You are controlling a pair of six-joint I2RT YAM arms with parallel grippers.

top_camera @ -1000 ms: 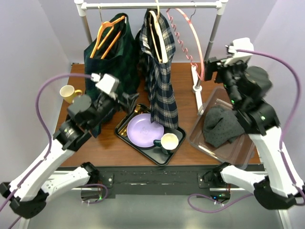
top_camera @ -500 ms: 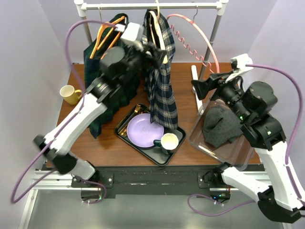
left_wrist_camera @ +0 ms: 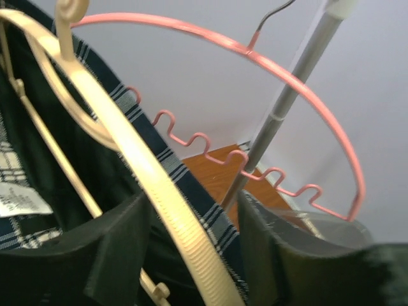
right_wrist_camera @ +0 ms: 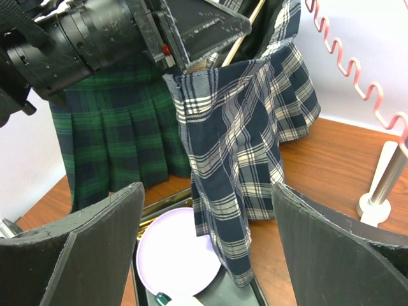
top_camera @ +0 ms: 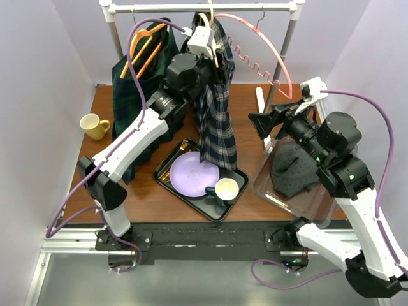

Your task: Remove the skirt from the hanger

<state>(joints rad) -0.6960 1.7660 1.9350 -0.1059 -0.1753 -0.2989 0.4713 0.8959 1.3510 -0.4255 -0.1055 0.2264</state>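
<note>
A navy and white plaid skirt [top_camera: 217, 121] hangs from a cream hanger [top_camera: 210, 35] on the rail [top_camera: 204, 7]. It also shows in the right wrist view [right_wrist_camera: 236, 146]. My left gripper [top_camera: 213, 62] is up at the top of the hanger. In the left wrist view its open jaws [left_wrist_camera: 194, 248] stand on either side of the cream hanger arm [left_wrist_camera: 159, 191] and the skirt's waistband [left_wrist_camera: 213, 213]. My right gripper [top_camera: 260, 126] is open and empty, to the right of the skirt and pointing at it, with its fingers [right_wrist_camera: 83, 248] spread wide.
A green plaid skirt [top_camera: 143, 83] on an orange hanger hangs to the left. A pink hanger [top_camera: 255, 38] hangs to the right. A black tray [top_camera: 239, 185] holds a purple plate [top_camera: 191, 173] and a mug [top_camera: 226, 189]. A yellow mug [top_camera: 92, 124] stands at the left. A clear bin [top_camera: 319, 204] holds grey cloth.
My left arm has moved from beside the green skirt to the top of the cream hanger. My right gripper has moved down and left towards the skirt.
</note>
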